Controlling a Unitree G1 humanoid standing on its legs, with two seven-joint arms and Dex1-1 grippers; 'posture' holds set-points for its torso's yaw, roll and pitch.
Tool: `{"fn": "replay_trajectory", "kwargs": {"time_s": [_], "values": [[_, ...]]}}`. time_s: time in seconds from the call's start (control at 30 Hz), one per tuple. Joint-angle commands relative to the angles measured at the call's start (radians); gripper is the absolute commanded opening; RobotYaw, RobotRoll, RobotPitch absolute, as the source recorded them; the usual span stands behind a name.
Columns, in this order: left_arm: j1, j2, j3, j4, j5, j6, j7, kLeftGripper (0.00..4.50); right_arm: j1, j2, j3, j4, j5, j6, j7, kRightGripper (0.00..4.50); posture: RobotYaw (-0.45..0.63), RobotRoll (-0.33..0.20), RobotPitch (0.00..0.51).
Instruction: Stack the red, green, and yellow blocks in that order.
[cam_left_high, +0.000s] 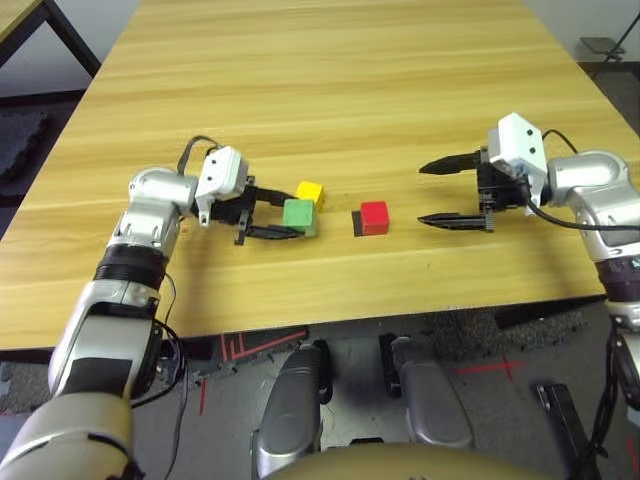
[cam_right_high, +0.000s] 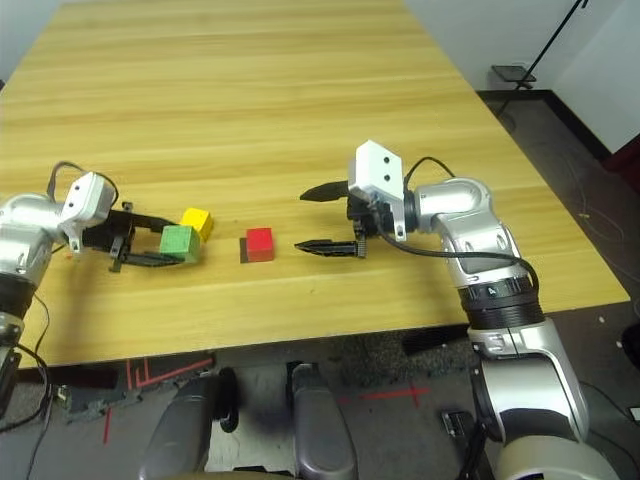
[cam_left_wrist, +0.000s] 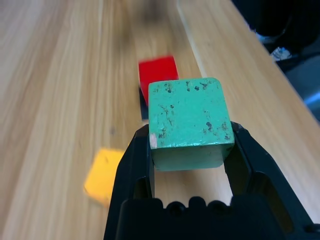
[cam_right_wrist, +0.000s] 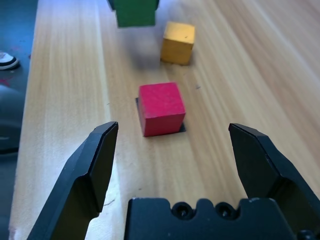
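Note:
My left gripper (cam_left_high: 289, 216) is shut on the green block (cam_left_high: 299, 215), one black finger on each side of it (cam_left_wrist: 187, 117). The block seems to hang just above the wood, with a faint shadow under it. Just behind it, the yellow block (cam_left_high: 310, 192) rests on the table. The red block (cam_left_high: 374, 216) sits to the right of both on a flat black square marker (cam_left_high: 357, 222). My right gripper (cam_left_high: 421, 193) is open to the right of the red block, pointing at it with a gap between them, and nothing is between its fingers (cam_right_wrist: 95, 160).
The wooden table (cam_left_high: 330, 90) stretches far behind the blocks. Its front edge runs close below the grippers. The floor beyond the table shows dark mats and red tape marks (cam_left_high: 240, 345).

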Motion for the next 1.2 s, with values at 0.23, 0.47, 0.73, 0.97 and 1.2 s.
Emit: {"fn": "replay_trajectory", "kwargs": {"time_s": [0.23, 0.47, 0.73, 0.97, 1.2], "values": [[-0.032, -0.071, -0.065, -0.146, 0.079, 0.26, 0.175, 2.09, 0.04, -0.043, -0.024, -0.071, 0.024, 0.029, 0.003, 4.5, 0.22, 0.029, 0.202], [-0.064, -0.131, -0.094, -0.113, 0.131, 0.293, 0.237, 2.09, 0.054, -0.045, -0.036, -0.097, 0.025, 0.045, -0.015, 4.5, 0.19, 0.031, 0.192], [-0.066, -0.171, -0.115, -0.136, 0.147, 0.303, 0.24, 2.09, 0.056, -0.042, -0.039, -0.11, 0.026, 0.053, -0.034, 4.5, 0.18, 0.03, 0.187], [-0.038, -0.21, -0.119, -0.182, 0.143, 0.361, 0.292, 2.09, 0.064, -0.04, -0.04, -0.129, 0.031, 0.064, -0.047, 4.5, 0.17, 0.031, 0.183], [-0.028, -0.232, -0.121, -0.19, 0.145, 0.374, 0.324, 2.09, 0.068, -0.034, -0.036, -0.14, 0.034, 0.069, -0.054, 4.5, 0.17, 0.031, 0.182]]}}
